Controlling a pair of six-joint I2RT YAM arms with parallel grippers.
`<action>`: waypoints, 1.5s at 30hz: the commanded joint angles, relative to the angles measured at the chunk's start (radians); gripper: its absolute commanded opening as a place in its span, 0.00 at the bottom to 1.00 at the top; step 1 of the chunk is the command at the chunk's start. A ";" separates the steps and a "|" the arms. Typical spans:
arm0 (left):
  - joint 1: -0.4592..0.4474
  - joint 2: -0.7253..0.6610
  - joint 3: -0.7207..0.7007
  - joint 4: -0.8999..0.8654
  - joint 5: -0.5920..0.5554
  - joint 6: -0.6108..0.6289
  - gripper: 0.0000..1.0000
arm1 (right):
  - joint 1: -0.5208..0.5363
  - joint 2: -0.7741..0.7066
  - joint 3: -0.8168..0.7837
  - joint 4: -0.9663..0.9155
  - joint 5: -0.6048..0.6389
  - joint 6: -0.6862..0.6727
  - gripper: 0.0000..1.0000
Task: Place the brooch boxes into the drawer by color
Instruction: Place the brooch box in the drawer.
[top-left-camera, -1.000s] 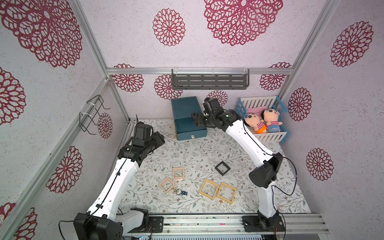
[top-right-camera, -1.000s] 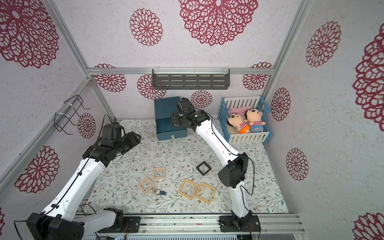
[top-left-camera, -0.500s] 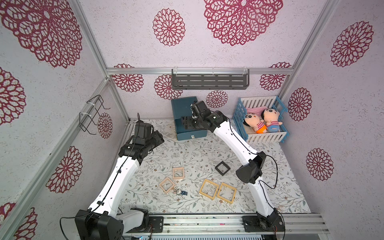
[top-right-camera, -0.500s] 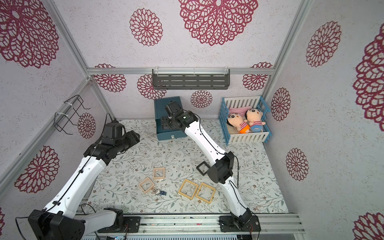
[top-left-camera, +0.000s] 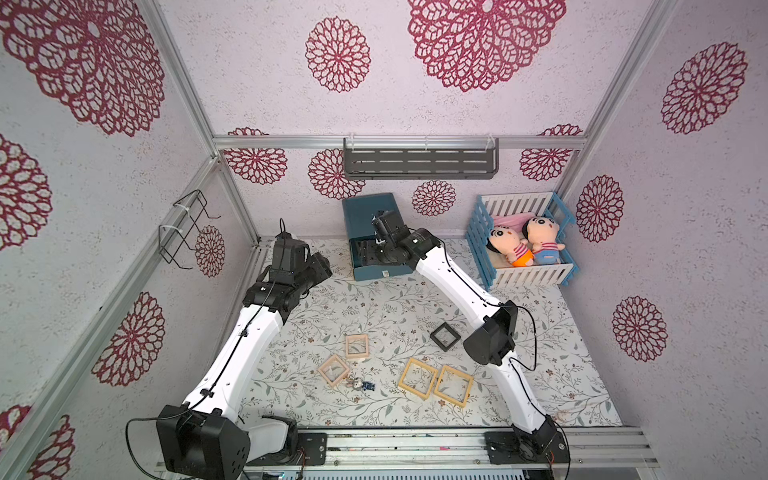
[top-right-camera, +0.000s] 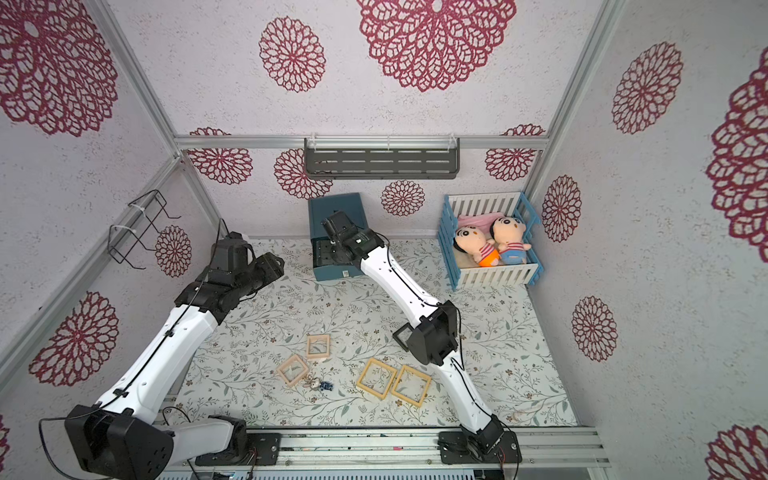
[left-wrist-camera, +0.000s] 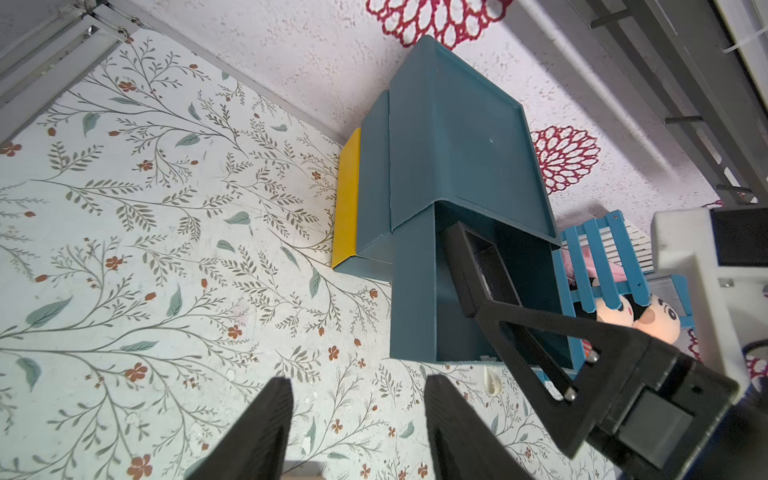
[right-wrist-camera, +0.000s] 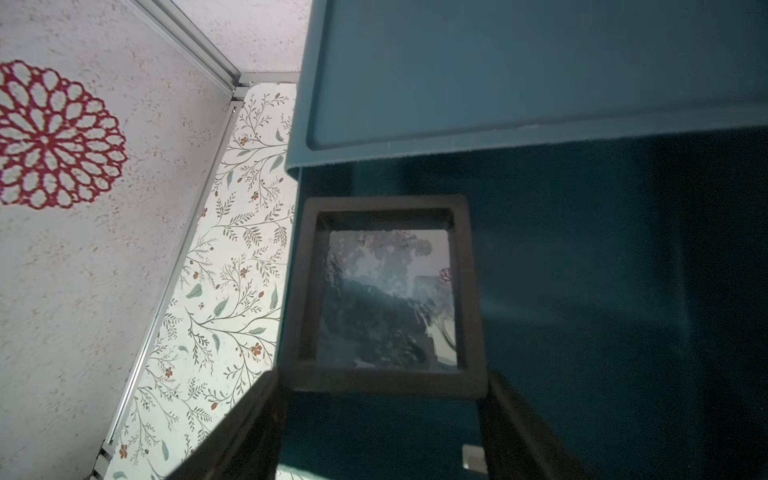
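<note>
The teal drawer chest (top-left-camera: 370, 216) stands at the back wall with its top drawer (left-wrist-camera: 419, 291) pulled out. My right gripper (right-wrist-camera: 380, 386) is shut on a black brooch box (right-wrist-camera: 386, 299), gripping it by its near corners. The box (left-wrist-camera: 478, 270) hangs tilted inside the open drawer. My left gripper (left-wrist-camera: 357, 419) is open and empty above the mat, left of the chest. On the mat lie another black box (top-left-camera: 445, 336), two pale pink boxes (top-left-camera: 357, 346) (top-left-camera: 333, 370) and two yellow-tan boxes (top-left-camera: 418, 378) (top-left-camera: 453, 385).
A blue-and-white crib (top-left-camera: 523, 245) with two dolls stands at the back right. A grey shelf (top-left-camera: 419, 162) hangs on the back wall and a wire rack (top-left-camera: 183, 228) on the left wall. A tiny trinket (top-left-camera: 361, 385) lies by the pink boxes.
My right arm has moved a little left from over the right side of the chest, carrying the black box over and into the open top drawer. The left arm has barely shifted.
</note>
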 joint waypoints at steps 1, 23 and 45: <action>-0.013 0.018 0.040 0.033 0.018 0.014 0.58 | -0.001 0.006 0.013 0.039 -0.013 -0.010 0.12; -0.101 0.147 0.135 0.033 0.010 -0.005 0.58 | -0.019 0.037 0.017 0.038 -0.056 -0.030 0.47; -0.102 0.164 0.165 0.030 0.026 -0.015 0.59 | -0.041 0.010 0.036 0.056 -0.120 -0.015 0.73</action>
